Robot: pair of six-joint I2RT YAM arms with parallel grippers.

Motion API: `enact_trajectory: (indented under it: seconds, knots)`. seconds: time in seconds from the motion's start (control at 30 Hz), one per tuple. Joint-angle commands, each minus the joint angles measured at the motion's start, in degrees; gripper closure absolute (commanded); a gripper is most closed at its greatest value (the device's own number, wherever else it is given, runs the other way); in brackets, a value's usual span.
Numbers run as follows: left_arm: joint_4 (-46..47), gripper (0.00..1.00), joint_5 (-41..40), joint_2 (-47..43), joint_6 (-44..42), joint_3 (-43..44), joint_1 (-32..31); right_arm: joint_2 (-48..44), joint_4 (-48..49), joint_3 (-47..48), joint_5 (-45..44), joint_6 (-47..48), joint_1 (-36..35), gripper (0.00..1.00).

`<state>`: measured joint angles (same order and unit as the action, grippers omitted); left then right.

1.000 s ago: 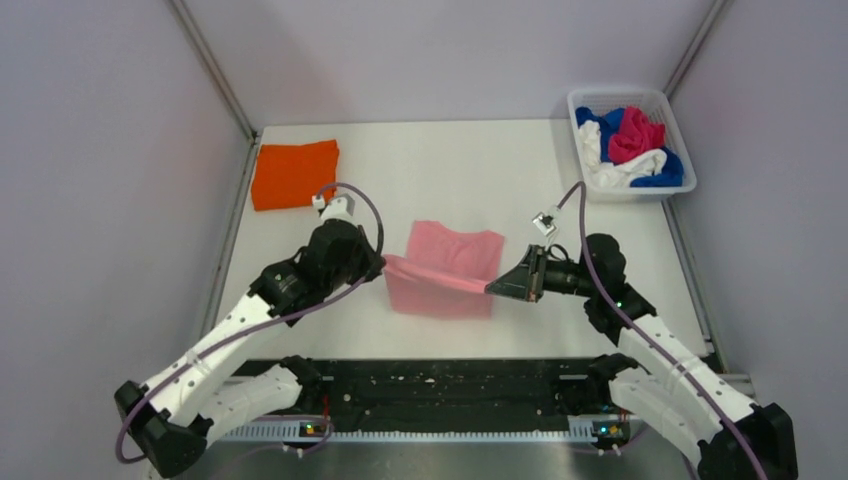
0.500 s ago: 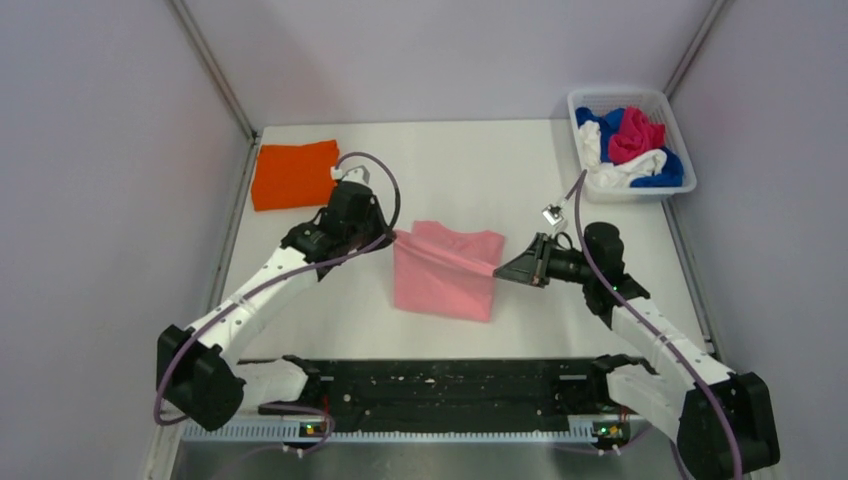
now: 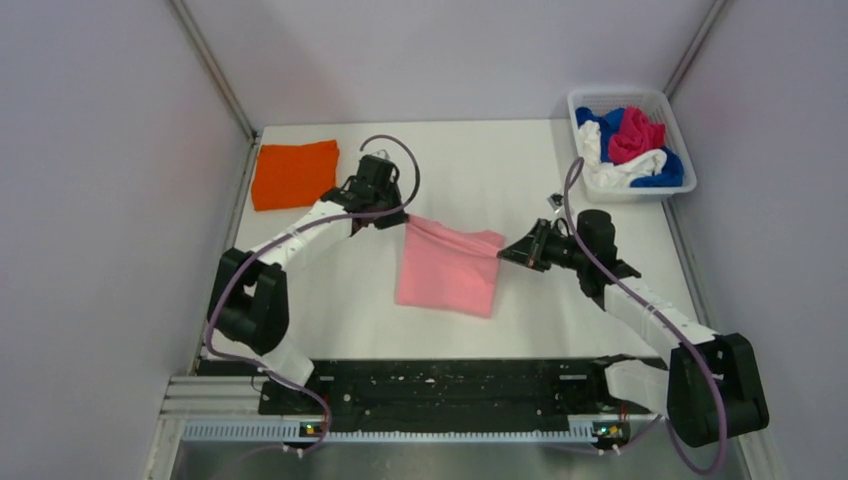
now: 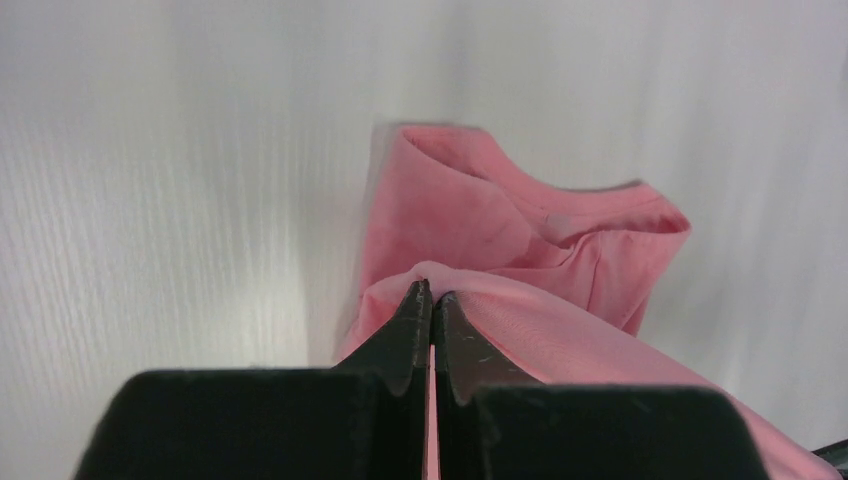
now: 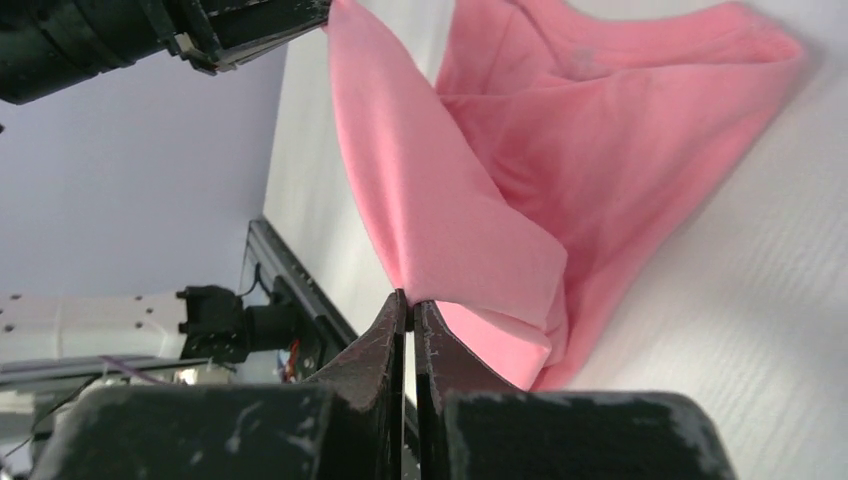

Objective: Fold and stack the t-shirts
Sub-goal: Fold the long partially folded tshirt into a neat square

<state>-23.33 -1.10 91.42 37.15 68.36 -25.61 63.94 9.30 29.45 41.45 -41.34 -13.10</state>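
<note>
The light pink t-shirt (image 3: 447, 270) lies partly folded at the table's middle. My left gripper (image 3: 404, 219) is shut on its far left corner and holds that edge up. My right gripper (image 3: 504, 253) is shut on its far right corner. In the left wrist view the shut gripper (image 4: 432, 292) pinches a pink fold (image 4: 520, 230). In the right wrist view the shut gripper (image 5: 411, 300) pinches the pink cloth (image 5: 520, 150), which hangs stretched toward the left gripper (image 5: 250, 30). A folded orange t-shirt (image 3: 293, 173) lies at the far left. Blue (image 3: 668, 172), white (image 3: 622, 172) and magenta (image 3: 633, 135) tees are crumpled together.
A white basket (image 3: 678, 127) at the far right corner holds the crumpled tees. Grey walls and metal frame posts (image 3: 212, 72) close the table's sides. A black rail (image 3: 440, 385) runs along the near edge.
Both grippers have carried the pink shirt's held edge away from me, toward the far side, folding the cloth over itself. Both arms have stretched out further.
</note>
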Motion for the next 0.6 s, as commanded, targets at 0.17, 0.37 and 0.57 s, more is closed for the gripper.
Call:
enact_trajectory:
  seconds: [0.17,0.37,0.57]
  knots:
    - [0.6,1.0,-1.8,11.1,-3.6,10.0,2.9,9.5,5.2,3.9,-8.8,3.9,1.0,1.0]
    - [-1.6,1.0,-0.5,17.5,-4.9,15.3,3.9,17.3,8.5,6.9,-12.7,5.1,0.9,1.0]
    - [-2.1,0.93,2.5,22.8,-5.4,19.3,4.2,22.4,8.5,10.0,-17.0,7.1,1.0,1.0]
